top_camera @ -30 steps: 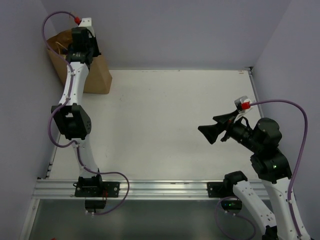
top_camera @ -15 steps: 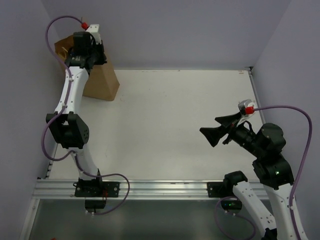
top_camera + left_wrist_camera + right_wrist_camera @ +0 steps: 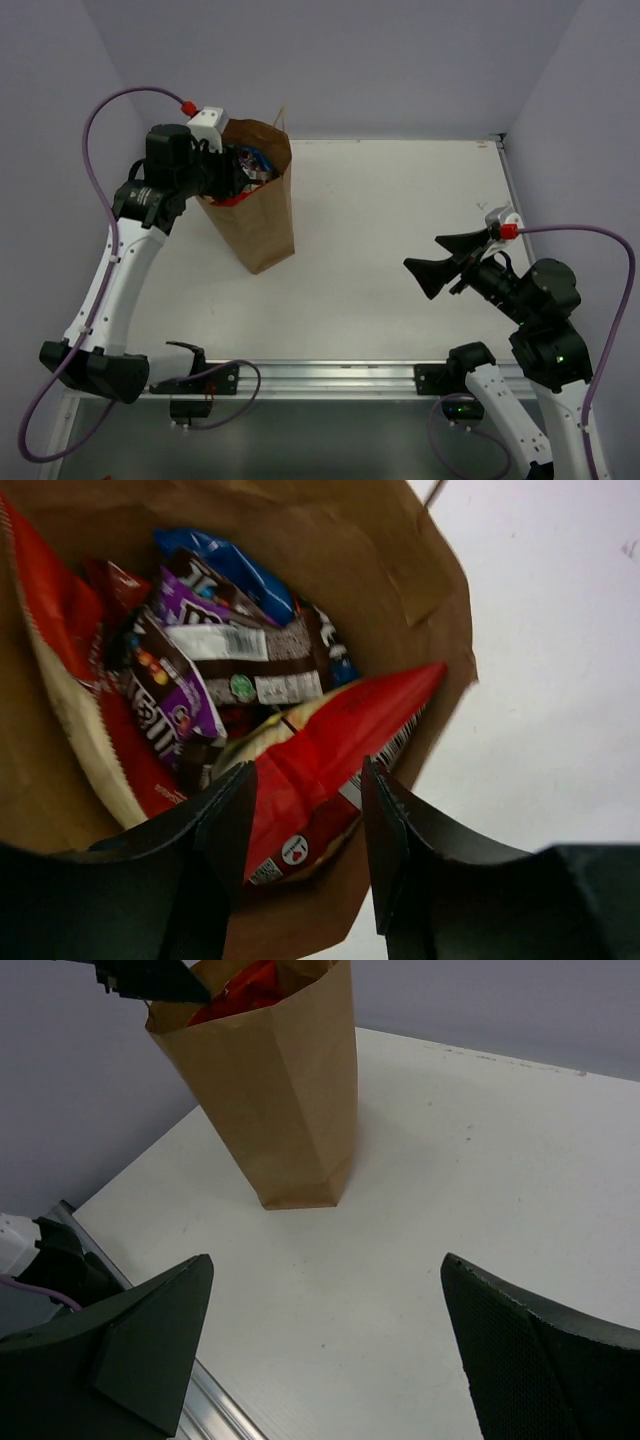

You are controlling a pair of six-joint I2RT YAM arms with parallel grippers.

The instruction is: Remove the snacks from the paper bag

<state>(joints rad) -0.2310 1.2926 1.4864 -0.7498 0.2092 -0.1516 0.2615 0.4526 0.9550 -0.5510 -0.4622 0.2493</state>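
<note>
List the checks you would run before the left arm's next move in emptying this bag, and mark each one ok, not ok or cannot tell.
1. Paper bag standing upright, mouth open: ok.
2. Left gripper at the bag's mouth, jaws apart: ok.
3. Red chip bag lying between its jaws: ok.
4. Jaws already touching that packet: cannot tell.
5. Right gripper wide open and away from the bag: ok.
6. Table has room beside the bag to set a packet down: ok.
</note>
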